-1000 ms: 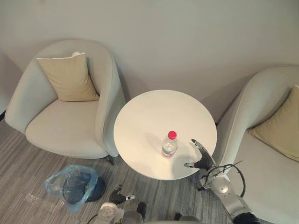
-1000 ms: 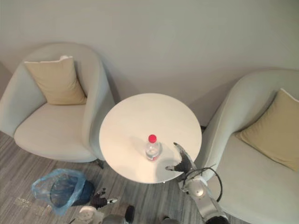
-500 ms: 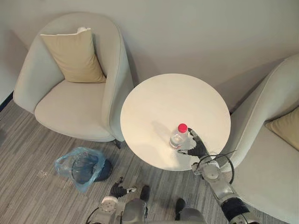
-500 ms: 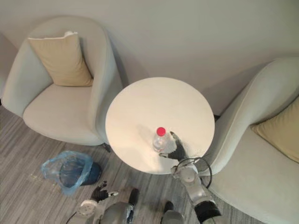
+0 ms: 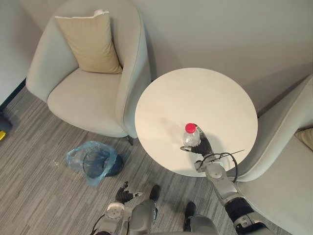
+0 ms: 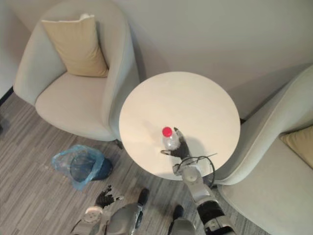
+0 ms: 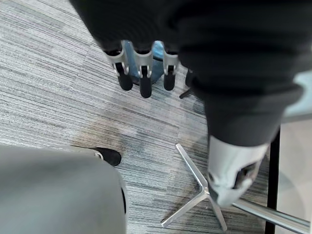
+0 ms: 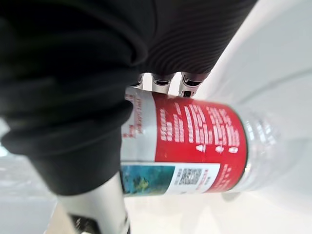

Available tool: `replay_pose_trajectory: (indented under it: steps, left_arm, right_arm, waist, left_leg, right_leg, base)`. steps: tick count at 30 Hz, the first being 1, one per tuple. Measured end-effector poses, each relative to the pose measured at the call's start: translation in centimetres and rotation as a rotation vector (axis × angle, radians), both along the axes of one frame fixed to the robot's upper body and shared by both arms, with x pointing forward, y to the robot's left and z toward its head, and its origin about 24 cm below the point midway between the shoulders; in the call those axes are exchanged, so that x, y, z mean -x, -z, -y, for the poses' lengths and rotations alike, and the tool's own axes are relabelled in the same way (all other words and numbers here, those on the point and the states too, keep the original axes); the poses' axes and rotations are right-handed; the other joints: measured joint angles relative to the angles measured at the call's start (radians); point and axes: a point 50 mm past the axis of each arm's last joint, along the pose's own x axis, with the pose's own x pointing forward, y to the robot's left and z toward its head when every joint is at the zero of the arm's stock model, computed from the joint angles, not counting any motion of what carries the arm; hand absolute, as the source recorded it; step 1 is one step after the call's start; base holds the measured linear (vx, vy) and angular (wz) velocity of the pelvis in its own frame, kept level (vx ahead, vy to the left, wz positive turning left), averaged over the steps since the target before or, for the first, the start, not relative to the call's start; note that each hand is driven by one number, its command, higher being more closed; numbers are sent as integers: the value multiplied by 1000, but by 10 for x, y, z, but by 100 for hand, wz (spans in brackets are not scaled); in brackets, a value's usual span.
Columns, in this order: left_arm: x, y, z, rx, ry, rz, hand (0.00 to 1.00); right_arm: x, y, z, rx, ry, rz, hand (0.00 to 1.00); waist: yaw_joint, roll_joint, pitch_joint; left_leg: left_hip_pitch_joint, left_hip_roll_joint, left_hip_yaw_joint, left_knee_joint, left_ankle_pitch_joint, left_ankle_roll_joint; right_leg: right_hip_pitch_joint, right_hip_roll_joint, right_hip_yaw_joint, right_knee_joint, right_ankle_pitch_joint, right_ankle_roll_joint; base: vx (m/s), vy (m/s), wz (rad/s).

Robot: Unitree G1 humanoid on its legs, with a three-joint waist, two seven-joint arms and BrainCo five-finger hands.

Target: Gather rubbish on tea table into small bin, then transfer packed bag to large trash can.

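Observation:
A clear plastic bottle [image 5: 190, 136] with a red cap and a red label [image 8: 195, 141] stands upright on the round white tea table [image 5: 195, 93], near its front edge. My right hand [image 5: 201, 146] is against the bottle's right side. Its fingers reach straight up past the bottle and the thumb pokes out in front, so the bottle sits between them. The hand is open. A small dark bin lined with a blue plastic bag [image 5: 92, 161] stands on the floor left of the table. My left hand [image 6: 103, 198] hangs low over the floor with its fingers [image 7: 141, 78] relaxed and holds nothing.
A grey armchair [image 5: 83, 93] with a tan cushion [image 5: 90, 41] stands left of the table, close to the bin. A second grey armchair [image 5: 283, 161] stands to the right, almost touching the table. The floor is grey striped carpet [image 5: 34, 186].
The camera has shifted. My right hand has moved left across the table, from apart from the bottle to right against it. The bottle has been pushed a little to the left.

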Motion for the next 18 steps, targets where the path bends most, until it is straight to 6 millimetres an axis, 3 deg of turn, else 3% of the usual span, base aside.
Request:
replay_pose_trajectory:
  steps: [9,18]
  left_arm:
    - [-2,-1,1,2,1,5,0]
    - [1,2,0,-7,4,-24,0]
  right_arm:
    - [1,-2,-6,-61,24,11,100]
    - [34,-11,7,-152,32,66,100]
  waist:
    - [10,1,1]
    - [-3,-8,-2]
  left_leg:
    - [-4,1,0,-1,0,0]
    - [40,9,25,-16,0,0]
  right_leg:
    - [-5,-1,4,0,-1,1]
    - [24,0,38,-10,5,6]
  base:
    - [0,0,0]
    - [-11,12,-9]
